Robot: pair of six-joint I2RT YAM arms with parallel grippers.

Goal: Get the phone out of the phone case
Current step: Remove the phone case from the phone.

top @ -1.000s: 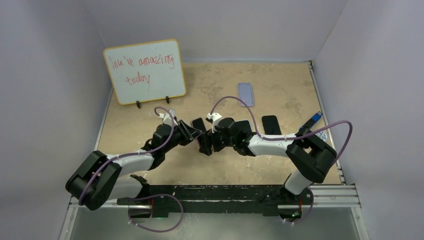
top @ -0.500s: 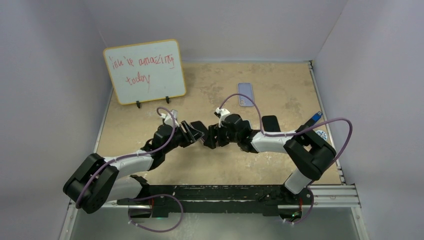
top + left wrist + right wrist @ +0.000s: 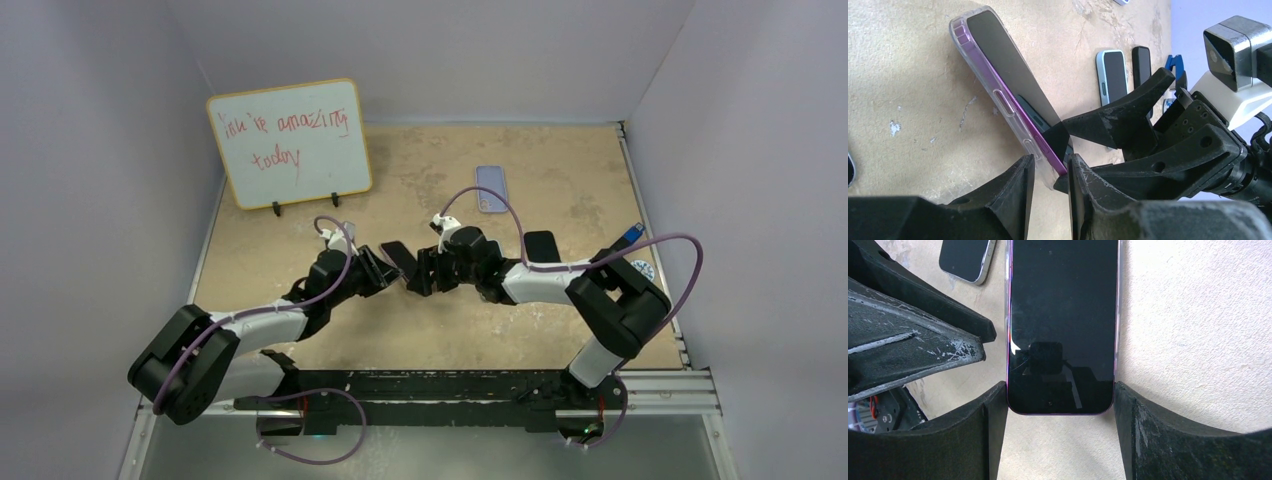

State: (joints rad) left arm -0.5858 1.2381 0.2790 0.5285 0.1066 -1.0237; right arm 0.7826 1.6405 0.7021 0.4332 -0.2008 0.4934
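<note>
Lighting: even, diffuse, from overhead. Shadows on the table [image 3: 450,330] are soft-edged and faint. The phone [image 3: 1060,300] screen carries a dim mirror reflection low down. Wrist views: nearest fingers [image 3: 1173,440] slightly soft. Overhead view sharp throughout.

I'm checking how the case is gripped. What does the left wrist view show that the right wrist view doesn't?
Left wrist only: the case side-on, purple showing through, one end pinched by the right gripper. Right wrist only: the phone with its screen face-on, the right gripper against both long edges. Both: the phone, the opposite arm's fingers and the table.
</note>
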